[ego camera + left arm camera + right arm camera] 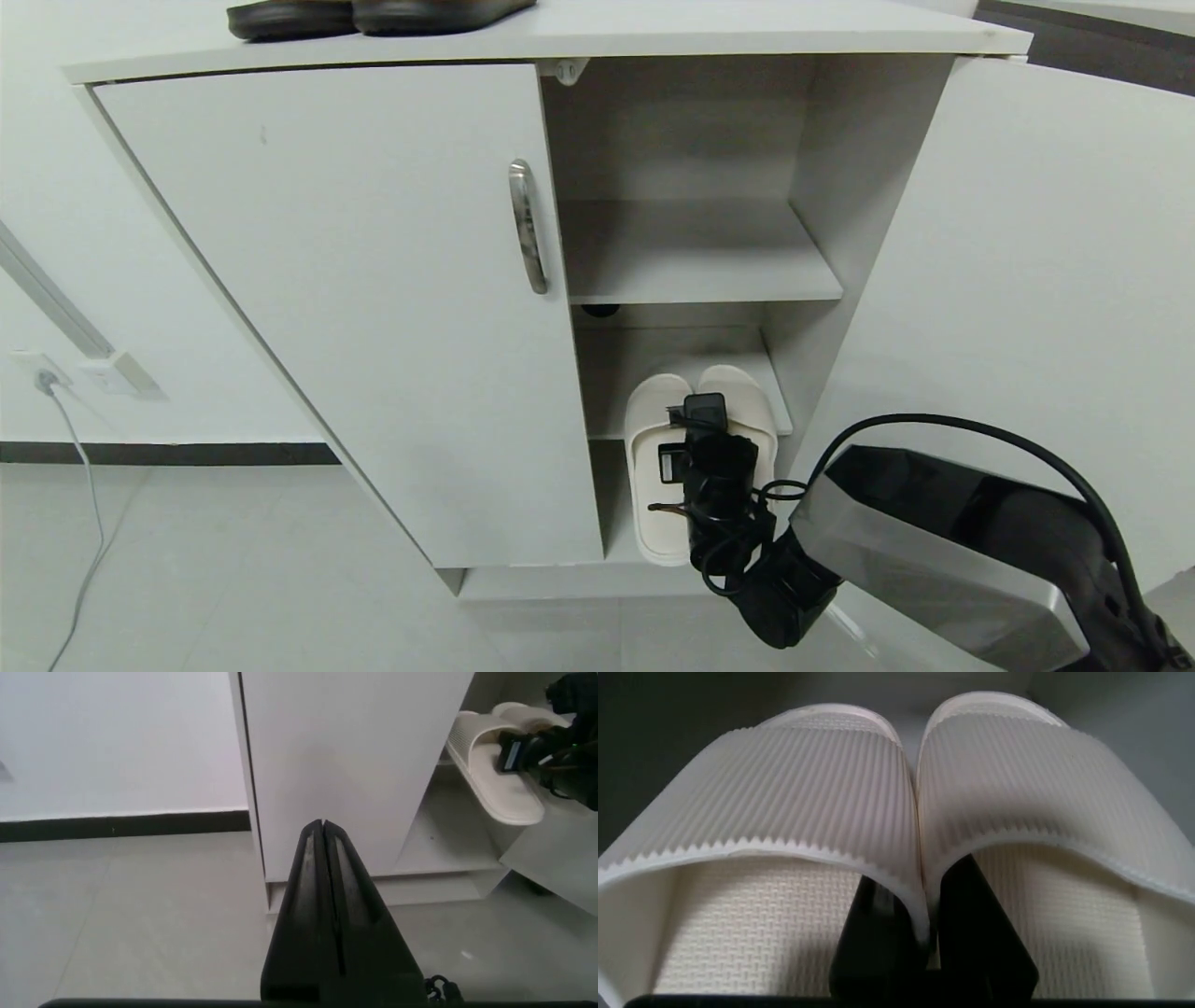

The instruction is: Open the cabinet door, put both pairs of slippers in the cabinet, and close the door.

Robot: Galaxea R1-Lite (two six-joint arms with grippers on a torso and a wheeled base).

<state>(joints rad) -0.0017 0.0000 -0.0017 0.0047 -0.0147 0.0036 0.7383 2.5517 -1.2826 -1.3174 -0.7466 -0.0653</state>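
While your right hand grips the white slippers, their toes point straight onto the lower shelf ahead of you.

Soft, even light, the cabinet interior in mild shadow, head view bowed at edges

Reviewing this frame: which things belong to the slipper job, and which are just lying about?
Job: cabinet; its open right door; dark slippers on top; white slippers, pinched by right end effector.
Lying about: wall socket; its cable.
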